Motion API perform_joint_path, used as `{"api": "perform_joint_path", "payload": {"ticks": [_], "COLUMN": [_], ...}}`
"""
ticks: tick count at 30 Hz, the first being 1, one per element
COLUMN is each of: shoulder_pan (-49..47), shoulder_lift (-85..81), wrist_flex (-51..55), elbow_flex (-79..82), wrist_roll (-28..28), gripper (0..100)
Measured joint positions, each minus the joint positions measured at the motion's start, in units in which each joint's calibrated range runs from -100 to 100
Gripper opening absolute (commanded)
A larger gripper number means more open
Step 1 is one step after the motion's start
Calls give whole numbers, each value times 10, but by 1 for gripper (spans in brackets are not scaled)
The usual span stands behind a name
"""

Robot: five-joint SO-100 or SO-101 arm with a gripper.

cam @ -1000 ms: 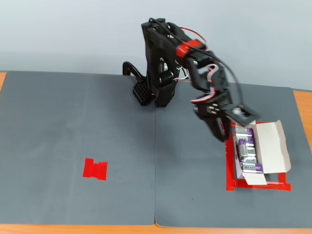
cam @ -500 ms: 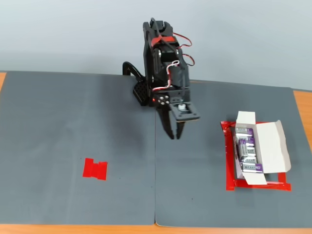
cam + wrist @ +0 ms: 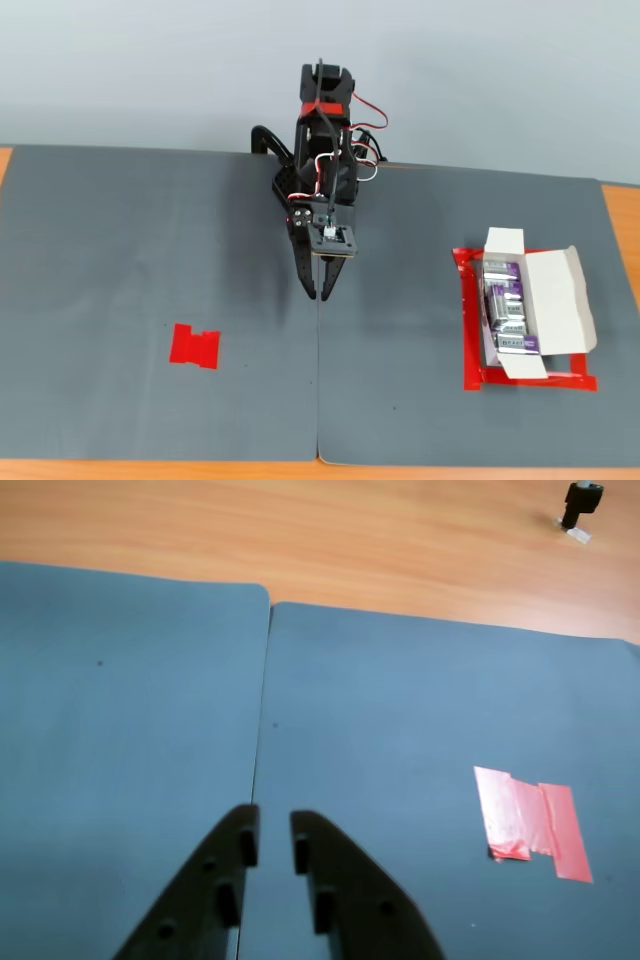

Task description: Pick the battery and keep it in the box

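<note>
- While the wrist view is looking down past the gripper [image 3: 271, 848], its two dark fingers are standing nearly together with only a slim gap and nothing between them, so it is carrying nothing. They are hanging right over the seam [image 3: 262, 715] where the two grey mats [image 3: 400, 710] meet. The red tape patch [image 3: 531, 821] is lying to the right of that seam, bare, with no battery on it. A small black object [image 3: 580, 504] is standing on the wooden table [image 3: 300, 530] beyond the mats; I cannot tell what it is.
- In the fixed view, the gripper [image 3: 318, 293] is pointing down at the same seam, and the patch [image 3: 195, 346] is lying left of it. The box [image 3: 540, 305] is sitting open well to the right of the seam, inside a red tape frame [image 3: 470, 340], and the battery [image 3: 518, 343] is lying inside the box among others like it.
- Nothing is standing in the arm's way. The likely risk is a grasp at empty mat, since no loose battery is showing anywhere.
</note>
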Motion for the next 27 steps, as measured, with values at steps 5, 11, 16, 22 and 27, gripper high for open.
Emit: {"api": "perform_joint_path", "payload": {"ticks": [5,11,16,22,27], "shoulder_pan": [-4,-4,-1,-1,-2], "shoulder_lift": [-62,-67,-69,-69,-73], "wrist_flex": [0,39,132,205,324], "elbow_flex": [70,86,88,73,58], "wrist_roll": [-1,-1,-1,-1,-32], "gripper": [4,4,4,4,3]}}
